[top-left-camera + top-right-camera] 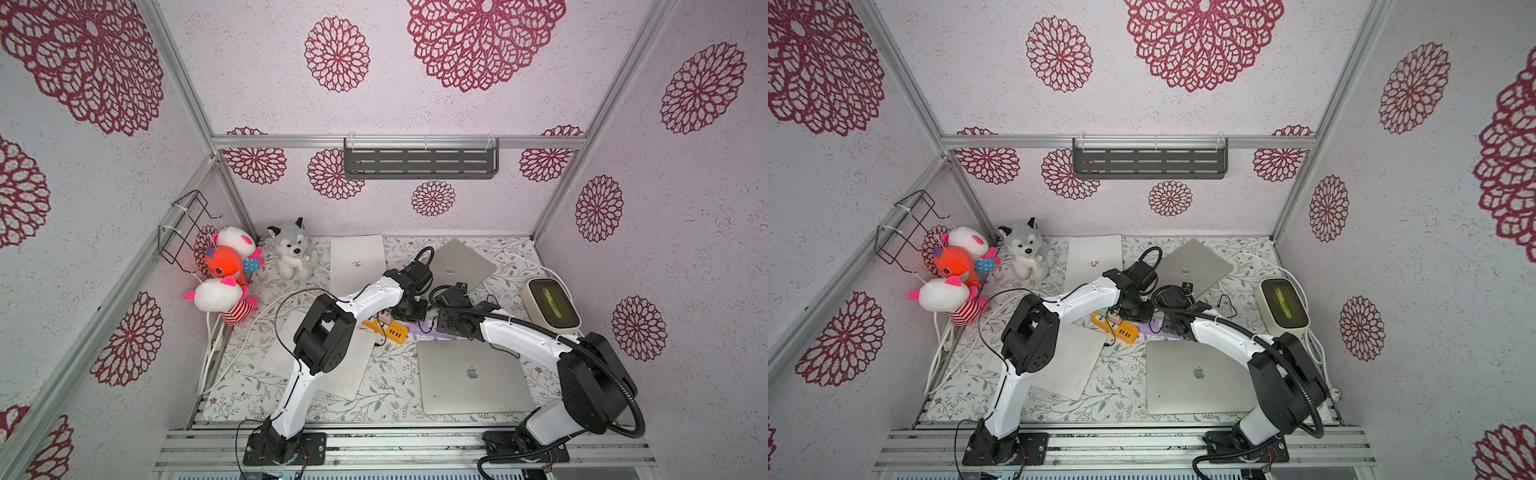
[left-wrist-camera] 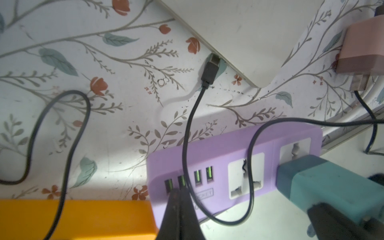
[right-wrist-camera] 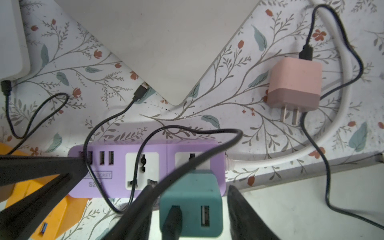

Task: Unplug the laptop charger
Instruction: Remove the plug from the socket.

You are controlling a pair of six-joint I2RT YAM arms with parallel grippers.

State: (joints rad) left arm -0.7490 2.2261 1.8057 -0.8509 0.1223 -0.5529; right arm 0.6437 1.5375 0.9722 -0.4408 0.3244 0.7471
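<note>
Right end effector (image 3: 190, 187) straddles the charger (image 3: 191, 207), fingers (image 3: 245, 218) close on both sides (whether they pinch it I cannot tell), while the left end effector (image 2: 178, 193), closed tight, rests its tips on the strip (image 3: 120, 146). On the surface (image 1: 386, 390) a laptop (image 3: 162, 41) lies beyond the strip; the charger stands plugged into its end socket, cable plug (image 3: 141, 91) at the laptop's edge.

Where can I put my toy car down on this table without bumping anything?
Best spot: the bare flowery mat at the front, between the white laptop and the silver laptop. A smaller patch lies in front of the husky toy, beside the striped plush. The middle is crowded: purple power strip, yellow power strip, teal charger, black cables, left arm, right arm.
</note>
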